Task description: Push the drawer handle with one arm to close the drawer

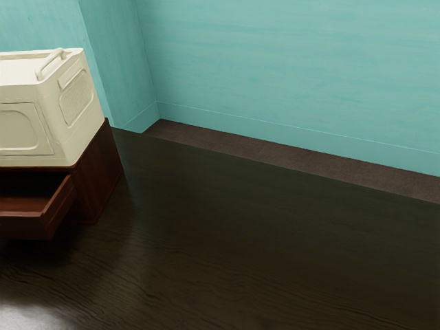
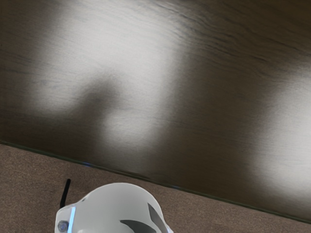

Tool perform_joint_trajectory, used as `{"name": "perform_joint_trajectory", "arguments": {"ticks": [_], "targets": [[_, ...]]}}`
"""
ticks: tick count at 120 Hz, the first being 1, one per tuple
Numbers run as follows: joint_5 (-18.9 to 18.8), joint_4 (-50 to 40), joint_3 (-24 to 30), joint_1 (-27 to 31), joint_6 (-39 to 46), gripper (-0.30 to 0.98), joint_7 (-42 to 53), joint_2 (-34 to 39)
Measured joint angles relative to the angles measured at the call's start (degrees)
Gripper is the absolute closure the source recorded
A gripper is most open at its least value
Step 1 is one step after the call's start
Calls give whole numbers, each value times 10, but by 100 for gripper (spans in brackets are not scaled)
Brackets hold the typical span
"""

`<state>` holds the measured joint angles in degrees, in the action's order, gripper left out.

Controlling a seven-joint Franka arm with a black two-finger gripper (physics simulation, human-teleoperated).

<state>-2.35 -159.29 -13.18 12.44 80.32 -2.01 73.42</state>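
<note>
Pincer state cannot be told: whether it is open, closed or gripping something is left unknown. In the exterior view, a red-brown drawer (image 1: pixel 20 225) is seen at the view's left, pulled well out of a low wooden cabinet (image 1: pixel 100 172). Where its handle sits cannot be told. A cream box (image 1: pixel 75 96) with a raised carrying grip (image 1: pixel 49 64) is set on top of the cabinet, probably stored there, so that the drawer's path beneath is left free. The cabinet is stood on a dark wood table (image 1: pixel 247 234), likely so that it can be reached by the arm. For closing, a level push toward the cabinet is judged to be needed; if it were given off-centre, the drawer might be jammed or the cabinet shifted. In the wrist view, bare wood is faced; beyond the table's edge, a rounded white casing (image 2: pixel 112 208) is marked with dark curved shapes (image 2: pixel 138 225) and a blue light strip (image 2: pixel 72 221). No brand, label or writing can be read.
</note>
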Motion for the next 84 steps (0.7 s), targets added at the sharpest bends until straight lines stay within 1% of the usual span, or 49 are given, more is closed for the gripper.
{"name": "perform_joint_trajectory", "arguments": {"ticks": [38,44,50,63,70,79,84], "targets": [[-18,-12,1,-9,21,2,-19,1],[-27,-15,0,-8,26,2,-21,1],[-48,-16,0,0,42,2,-20,-11],[-99,-8,-2,34,89,2,-20,-61],[-117,-4,-7,54,127,2,-20,-114],[-131,-3,-27,64,183,2,-20,-198],[-138,-2,-40,66,211,2,-20,-229]]}}
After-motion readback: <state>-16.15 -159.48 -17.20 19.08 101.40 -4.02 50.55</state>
